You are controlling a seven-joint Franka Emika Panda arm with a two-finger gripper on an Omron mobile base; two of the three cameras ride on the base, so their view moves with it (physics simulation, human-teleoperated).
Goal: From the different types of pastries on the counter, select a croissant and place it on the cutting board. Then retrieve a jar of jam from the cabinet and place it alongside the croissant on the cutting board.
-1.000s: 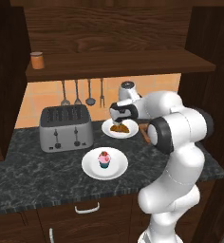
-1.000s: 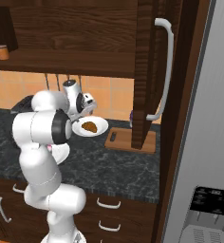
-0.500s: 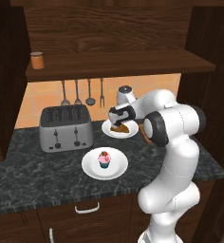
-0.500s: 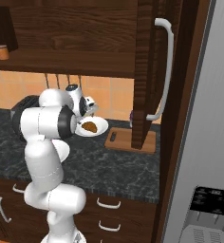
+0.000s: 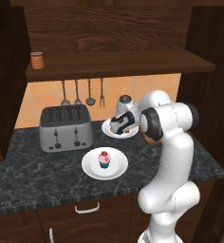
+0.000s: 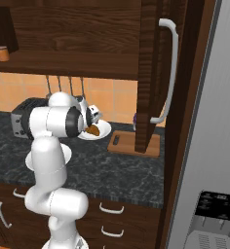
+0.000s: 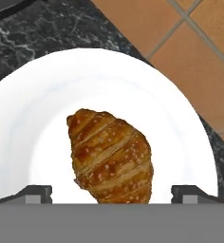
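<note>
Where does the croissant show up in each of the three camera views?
Left base view: the croissant lies right of centre, mostly behind the arm's hand.
Right base view: the croissant sits left of centre, beside the arm's elbow.
Hand view: the croissant lies at lower centre.
Shared landmark: the white plate under it.

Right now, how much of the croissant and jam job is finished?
Nothing is finished. The open pincer is above the croissant, which lies on its white plate, not gripped. The cutting board is bare. The jar of jam stands on the cabinet shelf.
</note>
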